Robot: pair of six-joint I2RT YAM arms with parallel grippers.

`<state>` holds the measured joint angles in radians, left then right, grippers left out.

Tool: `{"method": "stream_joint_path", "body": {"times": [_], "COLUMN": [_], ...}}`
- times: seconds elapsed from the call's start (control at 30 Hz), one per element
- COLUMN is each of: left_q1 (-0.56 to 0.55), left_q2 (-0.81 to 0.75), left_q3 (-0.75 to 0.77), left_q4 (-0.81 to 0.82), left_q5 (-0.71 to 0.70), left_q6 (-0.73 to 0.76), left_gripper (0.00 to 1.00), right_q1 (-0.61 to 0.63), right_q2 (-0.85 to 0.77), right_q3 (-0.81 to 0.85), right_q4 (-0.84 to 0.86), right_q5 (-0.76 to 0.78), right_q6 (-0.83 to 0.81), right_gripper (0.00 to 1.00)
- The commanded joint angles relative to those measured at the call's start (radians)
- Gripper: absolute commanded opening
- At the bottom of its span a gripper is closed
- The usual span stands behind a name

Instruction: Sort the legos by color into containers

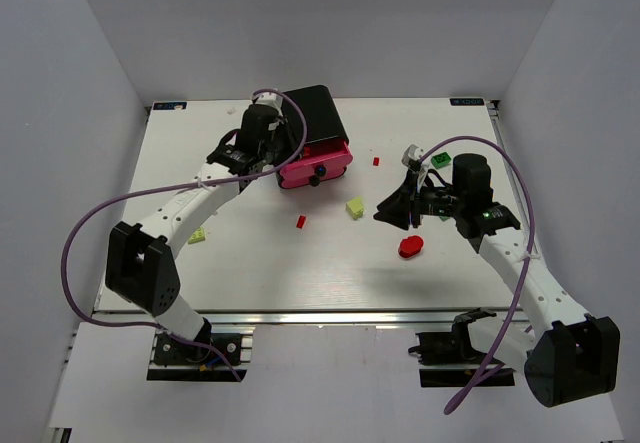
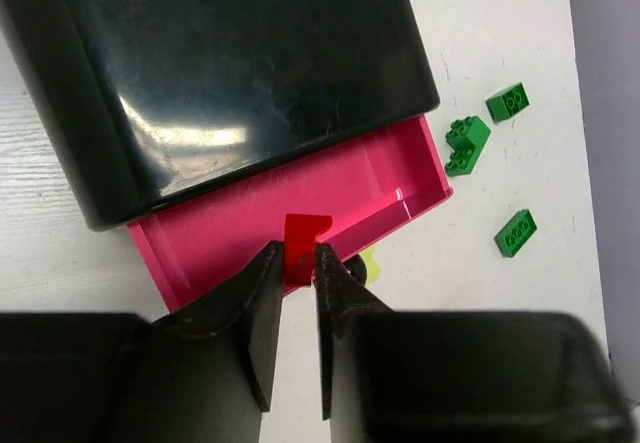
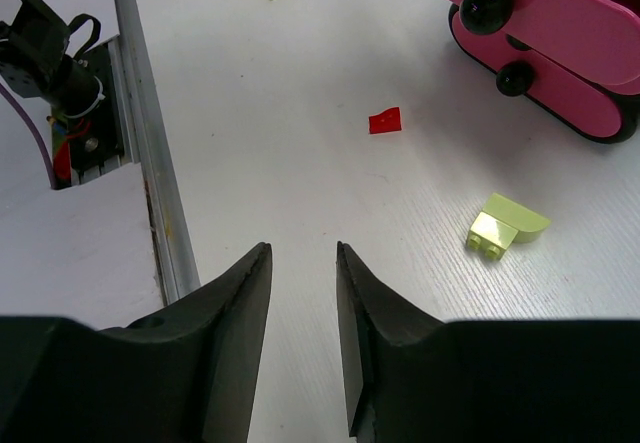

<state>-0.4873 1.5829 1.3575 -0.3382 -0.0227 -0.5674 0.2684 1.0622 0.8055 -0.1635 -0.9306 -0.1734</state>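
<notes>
The lower part of the red brick (image 2: pixel 308 228) is hidden between the fingers of the left gripper (image 2: pixel 297 255). A pale yellow brick (image 2: pixel 370 260) shows only as a sliver behind one finger. The black cabinet (image 2: pixel 230 63) is cut by the upper and left edges. In the right wrist view the pink drawers (image 3: pixel 570 33) run out at the upper right corner.

Cabinet (image 2: pixel 230 73): black plastic, high gloss, threw back lamp glare; fine scratches showed. Pink drawer (image 2: pixel 200 248): smooth glossy plastic. Drawer knobs (image 3: pixel 486 6): black, polished, sharp highlights. Red lego (image 2: pixel 303 241), green legos (image 2: pixel 467 145), pale yellow lego (image 3: pixel 505 228): smooth moulded plastic, slight sheen. Table (image 3: pixel 300 143): white, matt, faint wood-like grain. Table-edge rail (image 3: pixel 150 163): bare silvery metal. Fingers (image 3: pixel 235 343) of right gripper (image 3: pixel 302 248): matt black plastic.
</notes>
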Motion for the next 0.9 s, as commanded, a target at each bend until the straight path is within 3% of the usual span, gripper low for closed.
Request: {"method": "stream_joint_path", "body": {"times": [0.0,0.13,0.3,0.37,0.47,0.6,0.67,0.7,0.73,0.87], "left_q1": [-0.004,-0.004,-0.013,-0.013,-0.013,-0.013,-0.013,-0.013,-0.013,-0.013], "left_q2": [-0.008,-0.006,-0.037,-0.069,-0.191,-0.477,-0.565,-0.63,-0.655,-0.716], "left_q3": [0.052,0.08,0.114,0.135,0.088,-0.13,-0.288,-0.338,-0.384,-0.584], "left_q4": [-0.013,-0.035,-0.053,-0.055,-0.041,-0.024,-0.041,-0.048,-0.053,-0.058], "left_q5": [-0.046,-0.059,-0.052,-0.031,0.016,0.081,0.092,0.096,0.101,0.118], "left_q6": [-0.006,-0.002,0.001,0.009,0.03,0.046,0.04,0.035,0.017,-0.025], "left_gripper": [0.31,0.45,0.47,0.39,0.14,0.09,0.21,0.41,0.48,0.62], "right_q1": [-0.006,-0.008,-0.012,-0.012,-0.017,-0.014,-0.009,-0.006,-0.008,-0.001], "right_q2": [0.002,0.001,0.008,0.012,0.005,0.001,0.007,0.016,0.018,0.024], "right_q3": [0.006,0.003,0.001,0.003,-0.002,-0.018,-0.023,-0.022,-0.022,-0.017], "right_q4": [-0.002,0.001,-0.005,-0.008,-0.019,-0.019,-0.028,-0.036,-0.039,-0.047], "right_q5": [-0.017,-0.016,-0.016,-0.013,0.018,0.042,0.042,0.045,0.049,0.078], "right_q6": [-0.02,-0.021,-0.029,-0.05,-0.089,-0.145,-0.175,-0.195,-0.201,-0.215], "right_gripper": [0.4,0.45,0.49,0.49,0.48,0.48,0.5,0.54,0.54,0.58]}}
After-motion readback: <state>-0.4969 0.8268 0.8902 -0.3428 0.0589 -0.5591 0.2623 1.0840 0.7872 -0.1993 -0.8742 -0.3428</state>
